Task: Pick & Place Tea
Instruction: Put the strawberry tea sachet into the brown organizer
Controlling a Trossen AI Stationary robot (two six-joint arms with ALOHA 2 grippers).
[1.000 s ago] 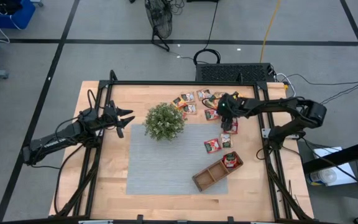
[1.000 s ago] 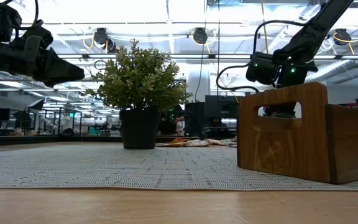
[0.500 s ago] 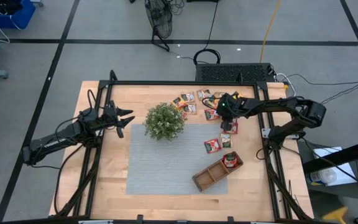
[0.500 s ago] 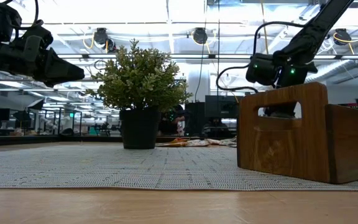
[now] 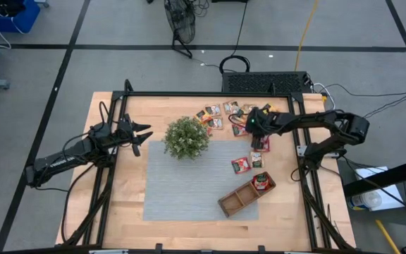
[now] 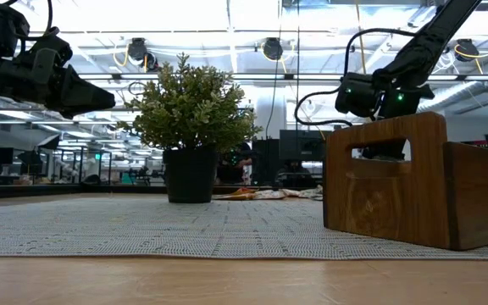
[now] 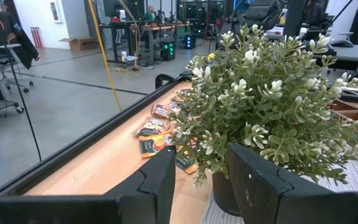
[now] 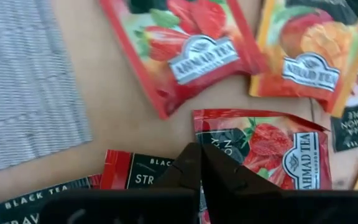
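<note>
Your right gripper [image 8: 199, 163] has its jaws pinched together over a red tea sachet [image 8: 263, 149], while your left gripper [image 7: 201, 180] waits part-open facing the plant [image 7: 272, 118].

The right arm is stretched from the table's right edge toward the far middle, its wrist bent downward. The right gripper [image 5: 250, 129] is pointed down, and its fingers [image 8: 188, 171] are pressed together, their tips meeting with no gap. Whether anything is pinched between the tips cannot be told.

The left arm is extended from the near left toward the centre and held above the table. The left gripper [image 5: 145, 135] is aimed level toward the right, and its fingers [image 7: 160, 177] are kept apart, with nothing between them.
</note>
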